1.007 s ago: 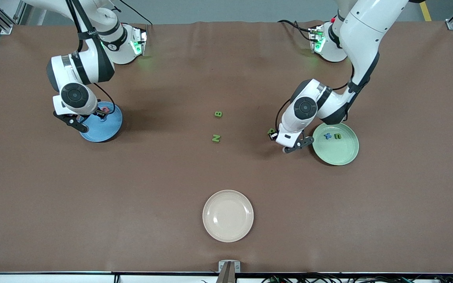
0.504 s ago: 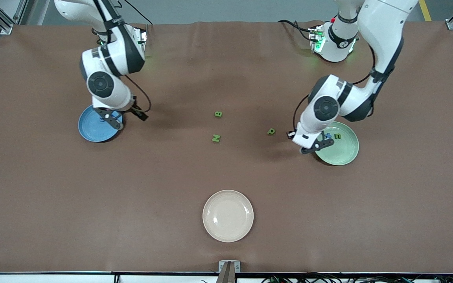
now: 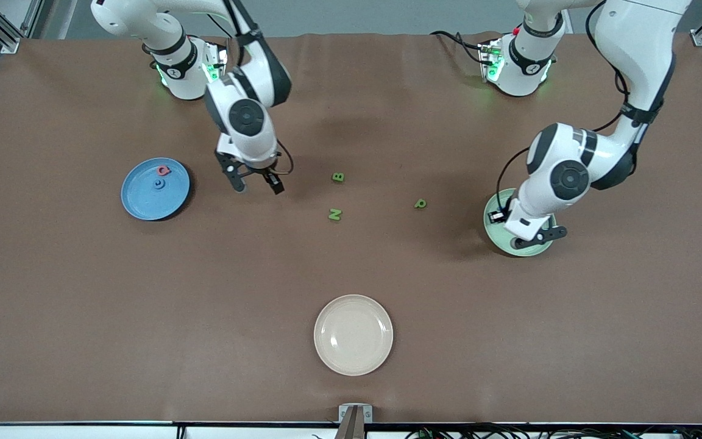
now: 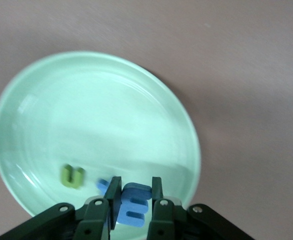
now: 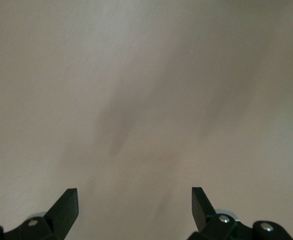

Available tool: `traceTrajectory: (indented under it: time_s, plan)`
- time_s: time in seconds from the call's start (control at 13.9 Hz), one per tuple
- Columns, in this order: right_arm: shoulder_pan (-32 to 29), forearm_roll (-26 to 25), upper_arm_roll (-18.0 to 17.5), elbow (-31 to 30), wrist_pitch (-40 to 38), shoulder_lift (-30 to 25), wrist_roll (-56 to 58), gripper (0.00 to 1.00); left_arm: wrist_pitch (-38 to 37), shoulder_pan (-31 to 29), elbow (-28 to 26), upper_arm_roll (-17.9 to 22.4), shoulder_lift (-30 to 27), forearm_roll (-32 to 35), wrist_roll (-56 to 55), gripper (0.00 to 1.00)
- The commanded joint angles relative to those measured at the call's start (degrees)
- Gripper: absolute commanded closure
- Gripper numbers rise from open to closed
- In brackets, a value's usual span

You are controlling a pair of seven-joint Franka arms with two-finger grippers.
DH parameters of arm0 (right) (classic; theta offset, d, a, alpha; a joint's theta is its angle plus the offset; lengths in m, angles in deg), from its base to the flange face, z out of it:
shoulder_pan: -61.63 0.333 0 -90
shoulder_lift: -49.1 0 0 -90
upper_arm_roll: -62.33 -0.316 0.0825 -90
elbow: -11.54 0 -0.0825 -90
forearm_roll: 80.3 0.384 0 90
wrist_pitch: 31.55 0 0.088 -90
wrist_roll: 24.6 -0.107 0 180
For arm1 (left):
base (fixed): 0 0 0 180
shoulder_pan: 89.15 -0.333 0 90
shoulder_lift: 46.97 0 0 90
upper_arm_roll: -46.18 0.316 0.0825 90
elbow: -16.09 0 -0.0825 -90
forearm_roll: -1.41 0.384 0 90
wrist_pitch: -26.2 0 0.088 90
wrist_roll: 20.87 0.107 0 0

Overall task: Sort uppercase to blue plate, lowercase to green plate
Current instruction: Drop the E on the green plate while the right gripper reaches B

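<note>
Cream and bare, a round plate (image 3: 353, 335) sits nearest the front camera on the brown tabletop (image 3: 144, 305). Farther back, toward the left arm's end, the pale mint-green plate (image 3: 492, 227) is largely hidden in the front view by the left arm, which hangs over it. The left wrist view fills the gap: the left gripper (image 4: 132, 204) is clamped on a chunky blue letter (image 4: 133, 202) above the plate's smooth, glossy bowl (image 4: 101, 115), where a green u (image 4: 73, 176) lies beside a blue piece (image 4: 102, 185), half covered by a finger, whose shape cannot be made out.

Three small green letters lie loose mid-table: the N (image 3: 334, 214), the p (image 3: 420, 203) well apart from it toward the green plate, and the B (image 3: 338, 177) farther from the camera than the N.

Toward the right arm's end, the shallow blue plate (image 3: 144, 204) holds a pink-red D (image 3: 163, 170) near its rim and a blue C (image 3: 159, 183), the latter hard to read against the matching plate. The right gripper (image 3: 258, 182) hangs over bare table between the blue plate and the B, its fingers (image 5: 66, 207) spread wide and holding nothing.
</note>
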Motion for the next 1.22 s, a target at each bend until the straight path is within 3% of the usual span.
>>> traceTrajectory:
  time_s: [0.0,0.29,0.58,0.65,0.72,0.86,0.94,1.15]
  plan:
    - [0.7,6.3,-1.5,8.1,-0.8,6.3,-6.1,0.0,2.6,-2.4,-0.9,-0.4,0.5,1.1,2.0,0.86]
    - [2.3,7.8,-2.0,16.6,-0.2,14.7,-14.7,0.0,5.4,-3.9,-0.7,-0.4,2.4,3.4,2.1,0.86]
    - [2.6,7.9,-3.8,18.1,2.2,17.0,-20.2,0.01,7.2,-3.9,-0.5,-0.4,3.4,3.5,2.1,0.84]
    - [2.9,7.9,-4.2,18.2,2.2,17.0,-21.2,0.01,7.2,-3.9,-0.6,-0.4,3.4,3.5,2.1,0.79]
    - [3.1,7.9,-4.4,18.2,2.2,17.0,-22.3,0.01,7.2,-3.9,-0.5,-0.4,3.4,3.5,2.1,0.59]
    - [4.4,7.9,-4.4,18.1,2.3,17.0,-23.9,0.02,7.1,-3.8,-0.6,-0.4,3.1,3.5,2.1,0.31]
    - [4.9,7.9,-4.4,18.1,2.3,16.9,-24.6,0.02,6.9,-3.8,-0.6,-0.4,2.8,3.5,2.1,0.23]
    - [5.9,7.9,-4.4,18.1,2.3,17.0,-27.8,0.04,6.5,-3.2,-0.3,-1.1,1.4,3.5,1.0,0.2]
